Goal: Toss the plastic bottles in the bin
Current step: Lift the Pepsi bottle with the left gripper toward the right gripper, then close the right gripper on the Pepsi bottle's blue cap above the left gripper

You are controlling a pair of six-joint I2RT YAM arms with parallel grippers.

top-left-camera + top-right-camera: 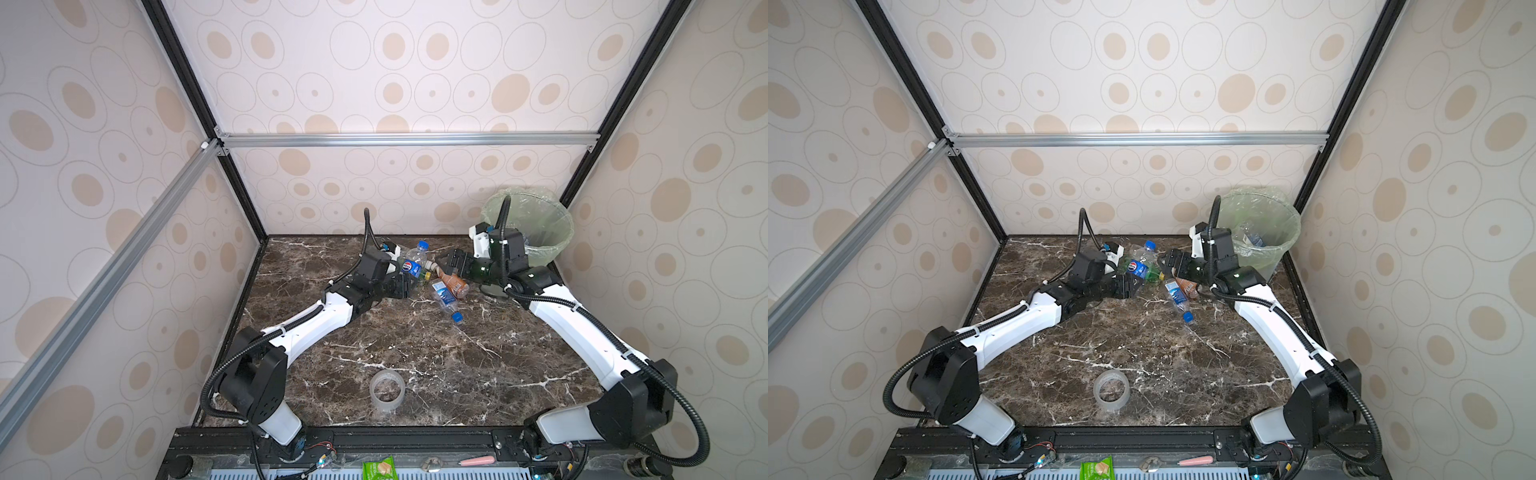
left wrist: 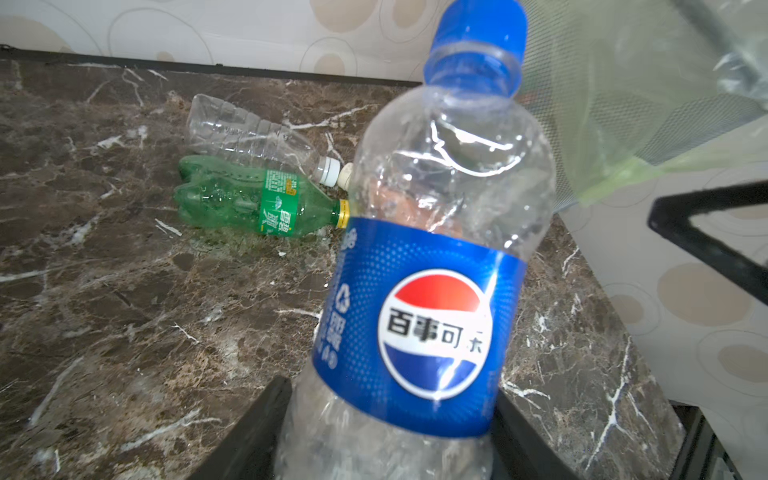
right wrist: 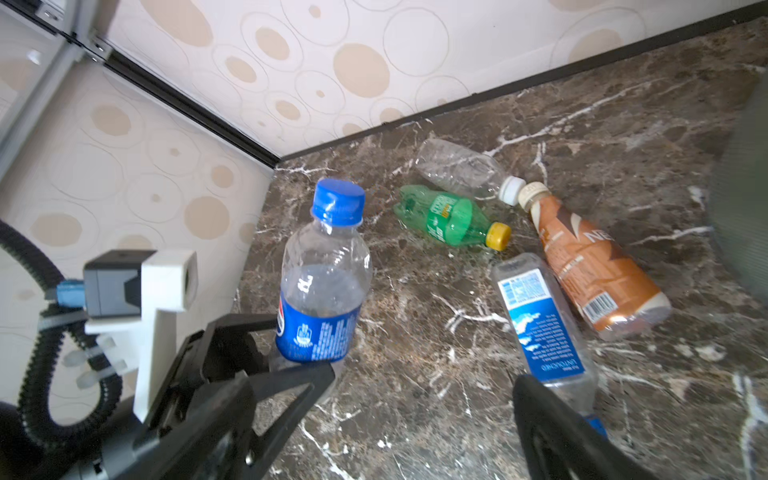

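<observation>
The left gripper (image 2: 386, 432) clamps a crinkled clear bottle (image 2: 432, 332) with a glossy blue label. The right gripper (image 3: 424, 380) gapes wide, empty. The round translucent bin (image 1: 546, 249) stands at one o'clock.

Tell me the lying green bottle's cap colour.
Yellow cap on the green bottle; clearest in the right wrist view.

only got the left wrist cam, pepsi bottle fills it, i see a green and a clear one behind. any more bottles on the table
observer: Besides your Pepsi bottle, two more: a brown bottle and a blue-labelled water bottle lie near the green bottle.
operator: what's the right gripper doing
observer: The right gripper is open and empty, above those lying bottles.
operator: anything in the bin yet
observer: In a top view, a clear bottle shows inside the bin.
</observation>
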